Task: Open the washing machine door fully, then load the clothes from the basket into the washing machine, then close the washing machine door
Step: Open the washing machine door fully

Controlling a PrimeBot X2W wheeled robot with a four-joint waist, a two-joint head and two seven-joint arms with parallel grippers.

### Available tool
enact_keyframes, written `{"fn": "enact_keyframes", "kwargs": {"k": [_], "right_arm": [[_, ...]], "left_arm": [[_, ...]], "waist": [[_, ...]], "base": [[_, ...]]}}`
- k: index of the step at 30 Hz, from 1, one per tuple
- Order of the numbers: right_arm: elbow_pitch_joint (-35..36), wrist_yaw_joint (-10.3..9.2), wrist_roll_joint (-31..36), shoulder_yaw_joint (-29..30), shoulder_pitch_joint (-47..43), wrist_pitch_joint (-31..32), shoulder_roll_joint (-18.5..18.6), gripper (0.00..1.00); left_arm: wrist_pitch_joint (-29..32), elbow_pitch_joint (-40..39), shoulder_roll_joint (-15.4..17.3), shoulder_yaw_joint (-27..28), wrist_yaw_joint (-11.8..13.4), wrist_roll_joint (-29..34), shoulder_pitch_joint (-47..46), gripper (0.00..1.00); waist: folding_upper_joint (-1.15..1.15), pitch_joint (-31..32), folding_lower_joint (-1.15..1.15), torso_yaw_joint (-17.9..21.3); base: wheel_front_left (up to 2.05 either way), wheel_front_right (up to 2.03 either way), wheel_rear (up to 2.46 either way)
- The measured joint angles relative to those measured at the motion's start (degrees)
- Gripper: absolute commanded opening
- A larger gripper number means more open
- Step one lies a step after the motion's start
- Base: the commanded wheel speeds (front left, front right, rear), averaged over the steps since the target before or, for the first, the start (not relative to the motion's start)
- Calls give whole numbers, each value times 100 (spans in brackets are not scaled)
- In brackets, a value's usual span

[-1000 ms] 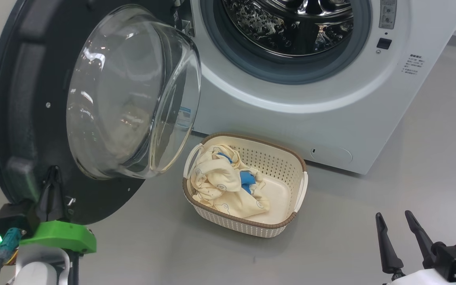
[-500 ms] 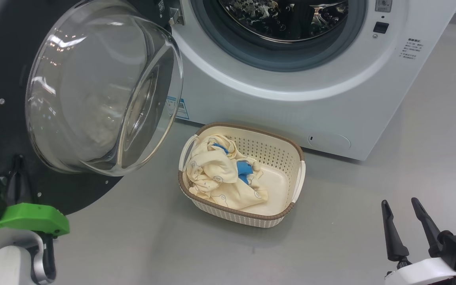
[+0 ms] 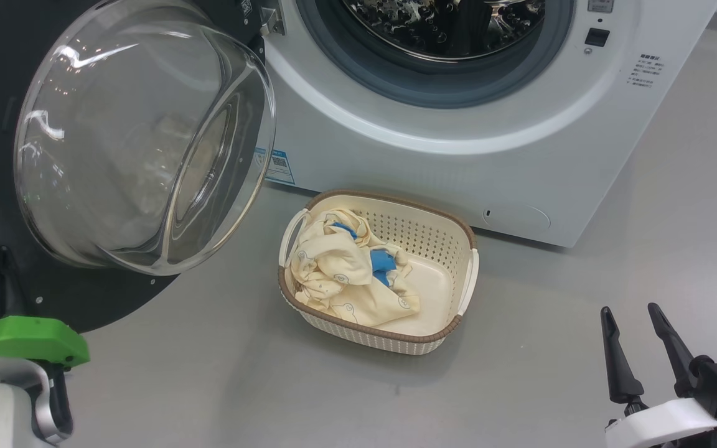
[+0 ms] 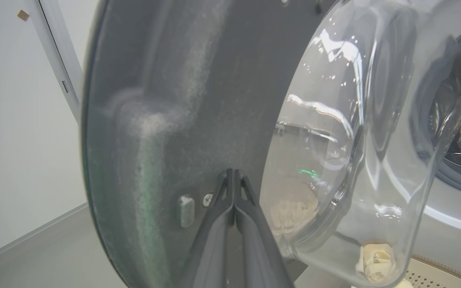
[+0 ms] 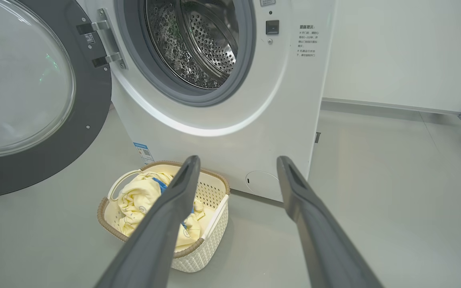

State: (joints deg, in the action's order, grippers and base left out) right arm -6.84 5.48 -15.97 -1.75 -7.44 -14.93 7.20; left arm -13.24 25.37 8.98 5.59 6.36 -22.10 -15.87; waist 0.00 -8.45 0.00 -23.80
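The big white front-loading washing machine (image 3: 458, 168) stands on the grey floor (image 3: 551, 348). Its large round door (image 3: 134, 137), with a wide black rim and a bulging clear glass centre, is swung wide open to the robot's left on the metal hinge (image 5: 104, 44) at the left edge of the opening. The door's inner face and glass bowl face out into the room. Inside the grey rubber gasket (image 3: 433, 93), part of the perforated steel drum (image 5: 198, 44) can be seen.

The small oval cream plastic basket (image 3: 368, 339), with a brown woven-look rim and white side handles, sits on the floor just in front of the machine's lower front edge, below the opening. A small blue label (image 3: 274, 165) sits on the machine's front just behind the basket's left end. The pale cream-yellow clothes (image 3: 340, 274), with bright blue patches, lie crumpled in the left half of the basket, and the right part of its bottom is bare.

The left gripper (image 4: 232, 176) has its two dark fingers pressed together with nothing between them. Their tips are right at the black inner rim of the door, low down beside the glass bulge and next to a screw. I cannot tell whether they touch it. The right gripper (image 3: 628, 308) hangs over the floor to the right of the basket, well apart from it. Its fingers are spread wide and grip nothing.
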Motion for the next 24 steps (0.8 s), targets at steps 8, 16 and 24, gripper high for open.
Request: {"fn": "enact_keyframes", "kwargs": {"k": [8,16,24], "right_arm": [[-27,1,0,18,4,0,-15,100],[-69,2,52,64,3,0,-21,100],[-148,45,55,53,-2,0,-149,100]], "left_arm": [[-103,-32,-135,14,42,18,129,0],[-119,-458,-419,-3,42,102,543,0],[-120,-1434,-446,-15,38,415,977,53]], "waist": [[0,48,0,38],[0,142,0,53],[0,377,0,137]], "base": [[0,0,0],[0,0,0],[0,0,0]]}}
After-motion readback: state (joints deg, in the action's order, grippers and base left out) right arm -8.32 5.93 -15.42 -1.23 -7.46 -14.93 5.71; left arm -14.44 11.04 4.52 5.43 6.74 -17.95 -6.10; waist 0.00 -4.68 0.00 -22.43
